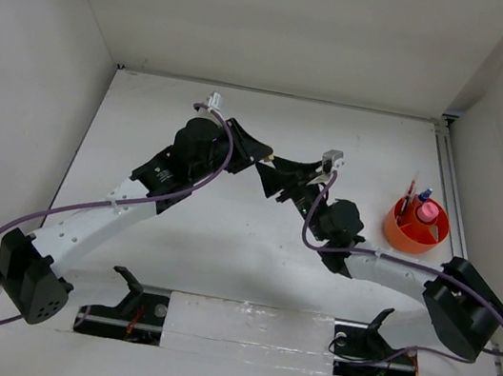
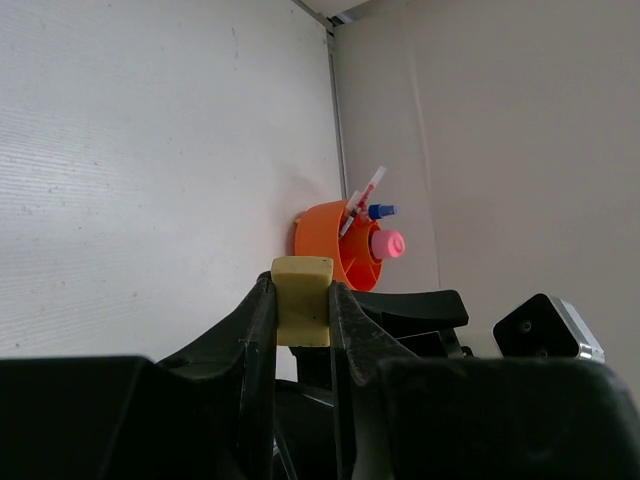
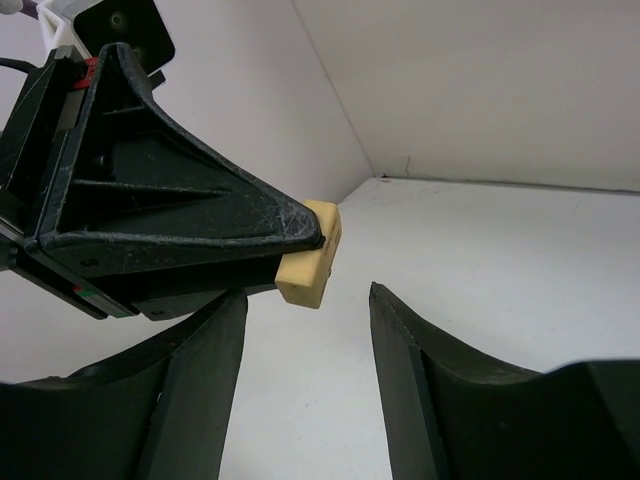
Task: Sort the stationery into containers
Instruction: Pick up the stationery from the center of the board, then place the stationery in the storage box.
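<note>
left end effector (image 2: 301,312) pinches eraser (image 2: 302,278); just visible from above

**Left arm** (image 1: 112,213): you are running it from the near left base diagonally toward the middle of the worktop, with the elbow bent and the wrist turning to the right.

**Left gripper** (image 2: 302,290): you are keeping its jaws pinched together at the tips on a tan eraser cube (image 2: 302,305).

**Right arm** (image 1: 393,267): you are stretching it from the near right base leftward, with the wrist pointing at the left gripper.

**Right gripper** (image 3: 305,310): you are holding its jaws partly apart and gripping nothing. The tips are sitting just beneath the cube.

**Both grippers:** they are facing each other nose to nose, tips close together.
</note>
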Controlling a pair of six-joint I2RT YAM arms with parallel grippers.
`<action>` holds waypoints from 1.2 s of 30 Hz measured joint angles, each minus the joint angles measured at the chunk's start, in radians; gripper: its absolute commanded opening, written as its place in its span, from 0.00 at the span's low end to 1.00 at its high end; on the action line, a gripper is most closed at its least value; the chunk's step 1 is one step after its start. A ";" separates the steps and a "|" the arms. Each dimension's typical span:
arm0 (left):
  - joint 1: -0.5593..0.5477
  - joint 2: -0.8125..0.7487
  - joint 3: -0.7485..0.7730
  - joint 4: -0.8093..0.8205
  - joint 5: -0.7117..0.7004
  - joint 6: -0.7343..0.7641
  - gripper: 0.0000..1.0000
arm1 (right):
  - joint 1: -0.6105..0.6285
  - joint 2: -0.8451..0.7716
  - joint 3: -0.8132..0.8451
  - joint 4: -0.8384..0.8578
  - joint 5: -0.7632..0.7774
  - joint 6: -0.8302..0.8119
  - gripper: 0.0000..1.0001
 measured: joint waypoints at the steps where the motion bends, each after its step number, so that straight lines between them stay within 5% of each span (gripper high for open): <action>1: 0.000 0.000 0.000 0.000 0.000 0.000 0.00 | 0.000 0.004 0.002 0.003 -0.001 0.000 0.58; 26: 0.000 0.021 0.000 0.034 0.021 -0.006 0.00 | -0.074 0.056 -0.004 0.136 -0.071 0.020 0.56; 36: 0.013 0.035 -0.005 0.029 -0.005 -0.007 0.00 | -0.077 0.152 0.017 0.222 -0.067 0.050 0.48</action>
